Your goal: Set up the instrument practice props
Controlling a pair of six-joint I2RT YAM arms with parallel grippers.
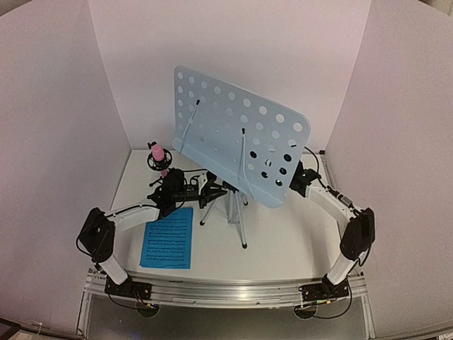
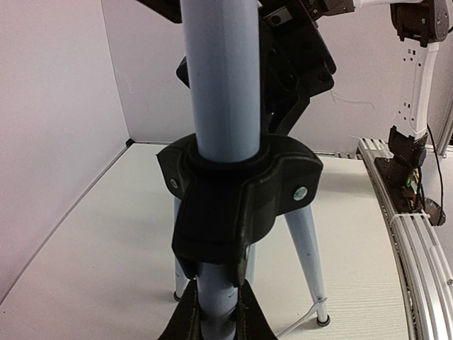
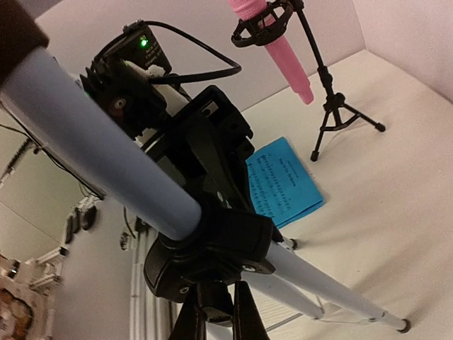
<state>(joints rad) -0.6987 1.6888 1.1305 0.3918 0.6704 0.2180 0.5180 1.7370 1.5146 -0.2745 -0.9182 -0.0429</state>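
Both pincers, left (image 2: 216, 312) and right (image 3: 216, 315), clamp the upright stand pole (image 2: 223, 78); its desk (image 1: 237, 138) tilts back.

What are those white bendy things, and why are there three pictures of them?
They are two robot arms. One picture looks down from above; the other two come from small cameras on each wrist. Between the arms stands a music stand on thin metal legs. The left gripper is pinched on the stand's pole, under a black collar. The right gripper pinches the stand from the other side. On the white table lie blue music sheets, and behind stands a little pink microphone on its own tripod.
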